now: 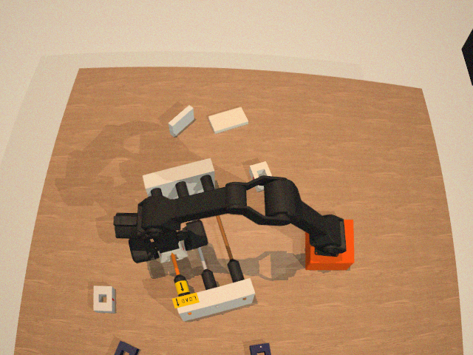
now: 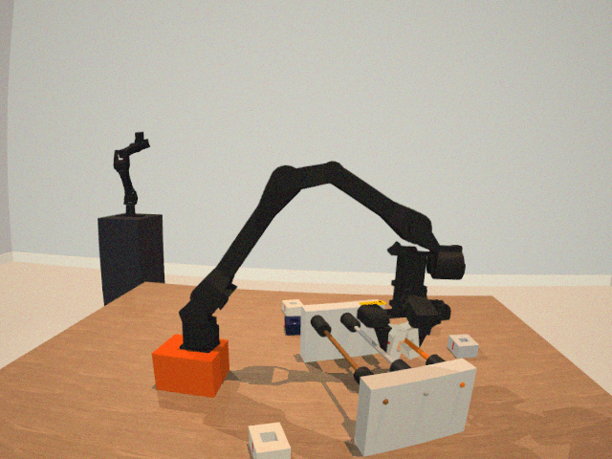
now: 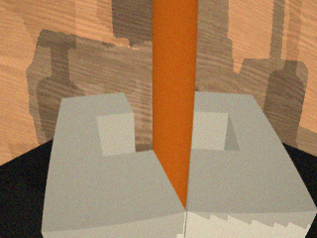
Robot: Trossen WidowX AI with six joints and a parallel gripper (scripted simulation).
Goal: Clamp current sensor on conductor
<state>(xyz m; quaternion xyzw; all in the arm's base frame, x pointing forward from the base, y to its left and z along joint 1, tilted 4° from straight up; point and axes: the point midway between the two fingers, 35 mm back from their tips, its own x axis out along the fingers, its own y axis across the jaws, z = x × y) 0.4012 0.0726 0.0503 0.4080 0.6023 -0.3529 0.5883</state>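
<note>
The white split-core sensor (image 1: pixel 166 257) (image 2: pixel 409 332) (image 3: pixel 99 190) sits at the orange LOAD conductor (image 1: pixel 175 264) (image 2: pixel 417 348) (image 3: pixel 174 64). In the wrist view its halves lie on both sides of the conductor, meeting at the near edge, with a gap between their far ends. The gripper (image 2: pixel 404 345) is shut on the sensor, one finger on each side; its black fingers show at both lower edges of the wrist view. The sensor's arrow cannot be made out. The yellow LOAD marker (image 1: pixel 185 300) (image 2: pixel 372 302) sits on one end block, its arrow pointing away from the sensor.
A grey conductor (image 1: pixel 202 259) (image 2: pixel 369 340) and a brown conductor (image 1: pixel 224 238) (image 2: pixel 343 350) run beside it between two white blocks (image 1: pixel 217 302) (image 1: pixel 177 169). White square rings (image 1: pixel 97 299) (image 2: pixel 469 350), dark blue pieces (image 1: pixel 259 348) and white slabs (image 1: pixel 228 119) (image 1: pixel 182 121) lie around.
</note>
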